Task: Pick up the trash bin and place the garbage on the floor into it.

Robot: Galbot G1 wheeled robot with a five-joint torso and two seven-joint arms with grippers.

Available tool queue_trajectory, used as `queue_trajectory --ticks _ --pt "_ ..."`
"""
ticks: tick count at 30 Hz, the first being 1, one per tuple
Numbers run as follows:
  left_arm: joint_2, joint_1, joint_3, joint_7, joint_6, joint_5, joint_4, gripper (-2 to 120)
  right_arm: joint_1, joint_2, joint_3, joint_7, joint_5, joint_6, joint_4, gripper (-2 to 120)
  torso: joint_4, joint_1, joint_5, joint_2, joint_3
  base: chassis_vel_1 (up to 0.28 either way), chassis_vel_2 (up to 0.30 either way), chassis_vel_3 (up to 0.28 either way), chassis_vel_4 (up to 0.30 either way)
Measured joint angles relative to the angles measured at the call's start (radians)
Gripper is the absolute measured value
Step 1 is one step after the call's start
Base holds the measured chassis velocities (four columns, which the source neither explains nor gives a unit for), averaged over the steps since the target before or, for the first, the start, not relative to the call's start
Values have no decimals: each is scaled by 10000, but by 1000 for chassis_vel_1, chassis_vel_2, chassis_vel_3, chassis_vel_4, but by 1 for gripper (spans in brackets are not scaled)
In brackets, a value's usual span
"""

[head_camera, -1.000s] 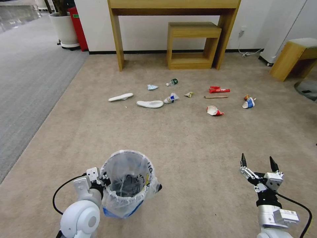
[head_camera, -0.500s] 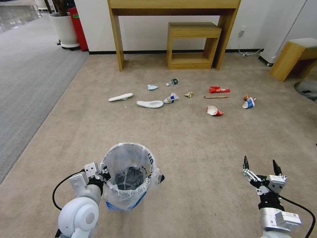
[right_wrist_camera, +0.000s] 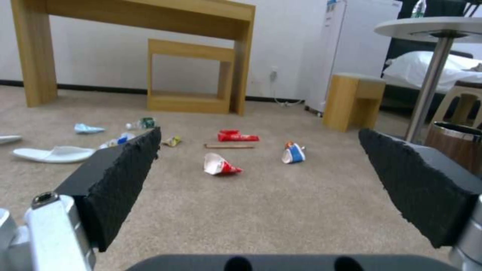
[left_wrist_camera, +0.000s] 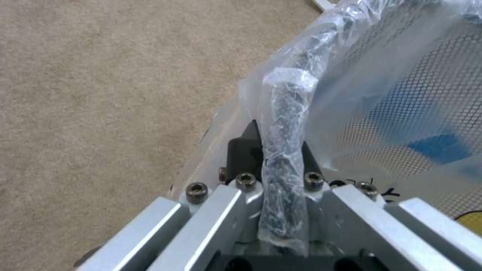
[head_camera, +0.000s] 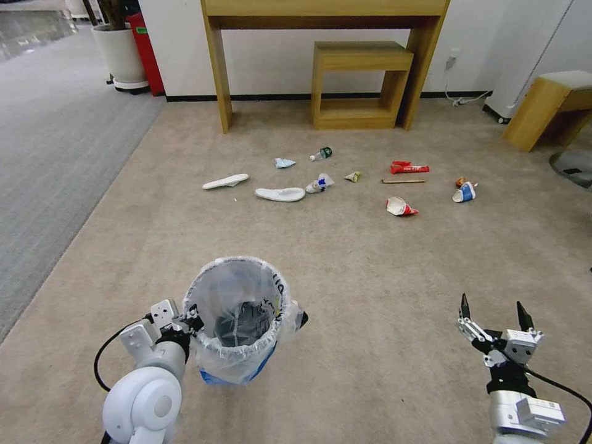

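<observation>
Left wrist view: left gripper (left_wrist_camera: 278,158) fingers pinch the trash bin (left_wrist_camera: 401,94) rim; right gripper (head_camera: 493,317) fingers apart.

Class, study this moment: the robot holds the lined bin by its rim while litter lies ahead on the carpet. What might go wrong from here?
1. The left gripper pinches the trash bin at one spot on the bag-wrapped rim; the bin may tilt or the plastic may slip.
2. The garbage lies spread wide and far ahead of the open right gripper; flat pieces like the slippers may be hard to pinch off the floor.
</observation>
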Motion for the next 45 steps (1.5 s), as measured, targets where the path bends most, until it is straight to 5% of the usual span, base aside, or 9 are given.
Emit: queue_trajectory --ticks 45 --pt "-240 122 -118 -7 -91 304 43 1 534 -41 -215 -325 -295 452 -708 92 1 0 -2 0 0 51 47 -50 -50"
